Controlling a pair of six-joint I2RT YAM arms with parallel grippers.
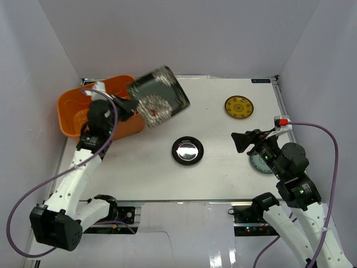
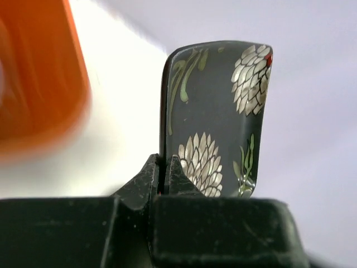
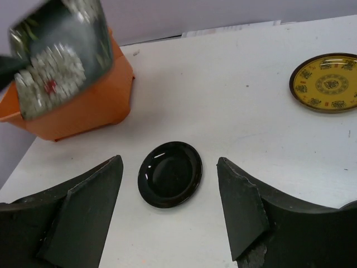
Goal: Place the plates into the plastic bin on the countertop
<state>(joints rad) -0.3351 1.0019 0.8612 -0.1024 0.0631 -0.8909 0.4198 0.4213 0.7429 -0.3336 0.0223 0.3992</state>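
Black floral plate (image 1: 158,98) hangs clenched in the left hand (image 2: 163,168) beside the orange bin (image 1: 75,111); right hand (image 3: 169,162) released.

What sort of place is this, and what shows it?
Probably a robot test cell, not a kitchen: white table boxed by grey walls, with a yellow plate, black plate and orange bin as props.

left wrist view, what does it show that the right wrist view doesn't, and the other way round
Only the left wrist: the left gripper shut on the edge of the black floral square plate. Only the right wrist: the glossy black round plate, the yellow patterned plate and the right gripper, open. Both: that floral plate and the orange plastic bin.
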